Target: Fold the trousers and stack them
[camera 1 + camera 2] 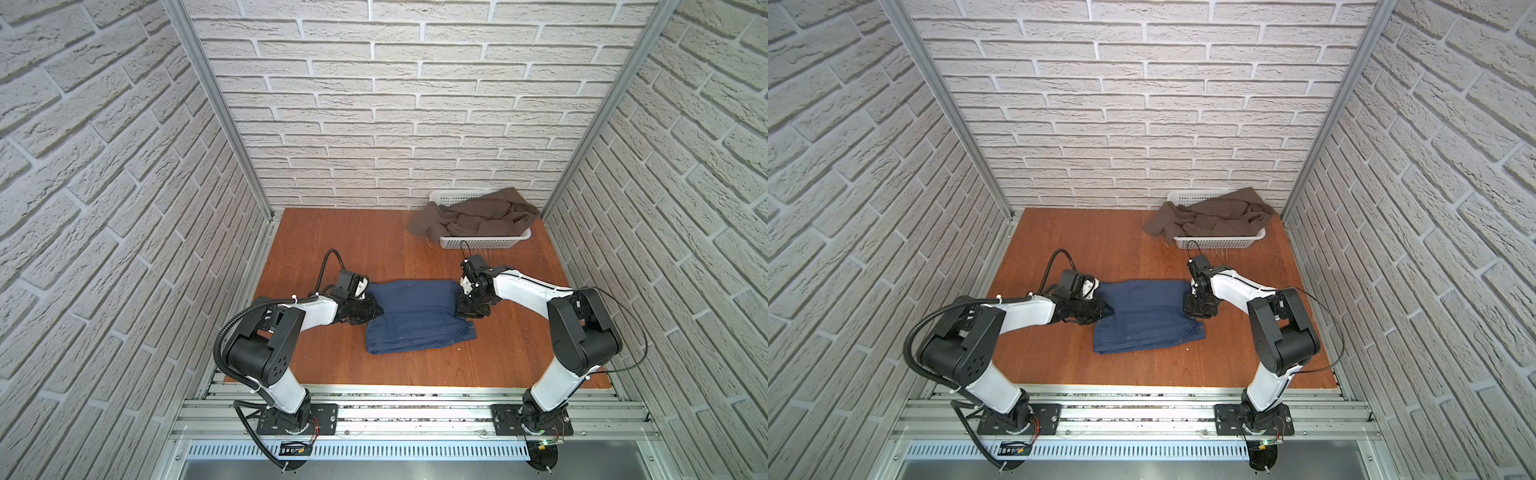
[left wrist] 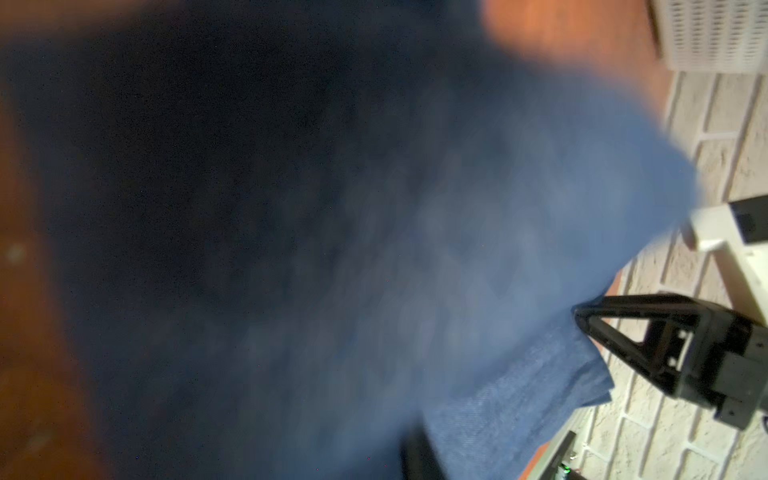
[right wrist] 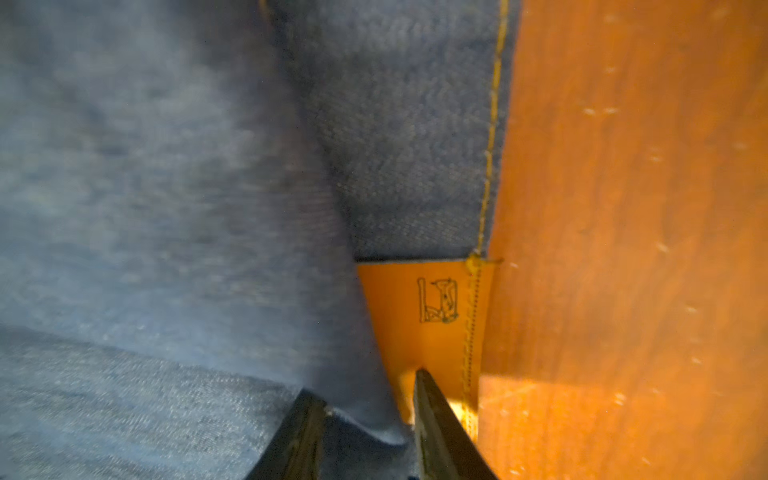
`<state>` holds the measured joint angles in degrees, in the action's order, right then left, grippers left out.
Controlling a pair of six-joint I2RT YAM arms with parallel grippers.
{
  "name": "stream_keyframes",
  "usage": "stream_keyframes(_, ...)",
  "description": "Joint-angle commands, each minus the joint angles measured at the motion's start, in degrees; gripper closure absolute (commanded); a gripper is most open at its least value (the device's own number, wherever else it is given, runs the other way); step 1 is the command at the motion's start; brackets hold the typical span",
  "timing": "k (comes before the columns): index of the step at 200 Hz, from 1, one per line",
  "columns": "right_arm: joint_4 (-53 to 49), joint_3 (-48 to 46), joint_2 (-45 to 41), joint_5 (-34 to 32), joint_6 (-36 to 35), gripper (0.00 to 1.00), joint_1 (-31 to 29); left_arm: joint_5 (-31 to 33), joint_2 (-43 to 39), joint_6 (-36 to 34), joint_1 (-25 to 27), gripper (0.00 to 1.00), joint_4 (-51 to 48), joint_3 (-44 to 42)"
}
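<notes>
The trousers (image 1: pixel 415 316) (image 1: pixel 1144 318), dark blue denim, lie folded into a rough rectangle mid-table. My left gripper (image 1: pixel 370 309) (image 1: pixel 1100 311) sits at their left edge. In the left wrist view blurred denim (image 2: pixel 374 249) fills the picture and hides the jaws; only one dark finger (image 2: pixel 415 457) shows. My right gripper (image 1: pixel 465 309) (image 1: pixel 1196 311) is at the right edge. In the right wrist view my right gripper (image 3: pixel 370 424) has its fingers part open around the edge of the denim, beside the tan patch (image 3: pixel 432 316) and orange stitching.
A white basket (image 1: pixel 486 242) (image 1: pixel 1221 242) holding a crumpled brown cloth (image 1: pixel 478 216) stands at the back right, just behind the right arm. Brick-pattern walls close in three sides. Metal rails run along the table's front edge (image 1: pixel 415 386).
</notes>
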<state>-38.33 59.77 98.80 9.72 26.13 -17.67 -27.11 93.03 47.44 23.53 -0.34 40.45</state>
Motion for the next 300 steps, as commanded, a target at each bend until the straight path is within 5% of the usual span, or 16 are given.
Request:
stream_keyframes(1,1.6,0.4,-0.3,3.7,-0.2,0.62,-1.7,7.1,-3.4,-4.6,-0.4,0.99,-10.0,3.4)
stream_keyframes(38,-0.1,3.9,-3.8,3.4,1.0,0.59,-4.4,15.4,-7.3,-8.7,-5.3,1.0,-19.3,8.8)
stream_keyframes(83,-1.9,7.5,-6.6,2.7,1.5,0.59,-5.5,19.8,-6.2,-14.9,-17.3,1.0,-28.2,19.2)
stream_keyframes(131,-2.3,8.4,-6.8,2.0,1.5,0.59,-5.6,24.4,9.2,-21.2,-25.6,1.0,-35.3,38.5)
stream_keyframes(181,-2.1,8.5,-6.5,2.3,1.1,0.59,-5.7,26.6,24.0,-24.9,-27.2,1.0,-42.4,55.4)
stream_keyframes(196,-2.0,8.5,-6.3,2.8,1.1,0.59,-5.7,27.4,25.5,-25.7,-27.3,0.86,-44.2,58.1)
stream_keyframes(210,-2.0,8.7,-6.3,3.1,1.0,0.59,-5.8,29.0,24.7,-25.6,-27.2,0.56,-45.1,59.1)
stream_keyframes(220,-2.0,8.8,-6.4,3.2,1.0,0.59,-5.8,31.1,23.0,-25.5,-27.2,0.45,-45.4,58.9)
stream_keyframes(260,-2.1,9.5,-6.7,3.4,1.2,0.59,-6.2,40.5,9.8,-24.6,-22.1,0.23,-43.4,53.4)
stream_keyframes(300,-1.8,10.1,-6.2,3.5,1.6,0.59,-6.7,39.9,6.4,-19.2,-12.7,0.2,-43.7,44.8)
